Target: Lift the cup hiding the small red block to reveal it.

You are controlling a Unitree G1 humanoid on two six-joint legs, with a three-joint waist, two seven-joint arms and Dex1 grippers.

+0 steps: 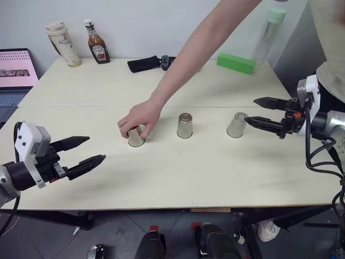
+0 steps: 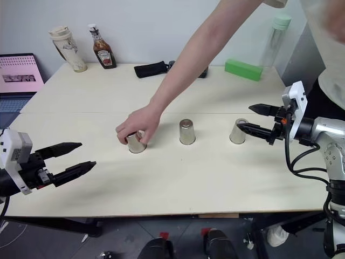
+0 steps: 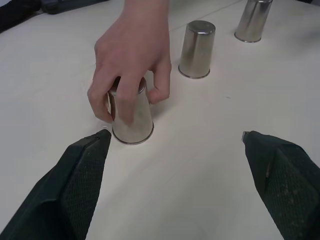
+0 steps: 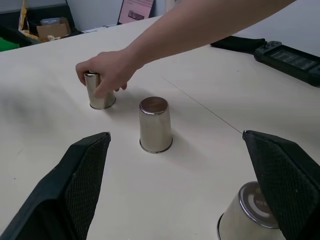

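Nearest us, our left gripper (image 1: 91, 150) hovers with fingers spread; our right gripper (image 1: 250, 110) gapes beside the right shiny silver metal cup (image 1: 236, 124). Mid-table, a person's hand (image 1: 138, 119) grips the left cup (image 1: 136, 136); the middle cup (image 1: 185, 125) stands alone. Beyond lie a green box (image 1: 236, 63) and a ketchup bottle (image 1: 97, 47).

Three shiny metal cups (image 1: 185, 125) on a smooth, matt cream table (image 1: 215, 167).

three cups (image 1: 185, 125) in a row on table (image 1: 178, 172), person's hand (image 1: 139, 118) on leftmost
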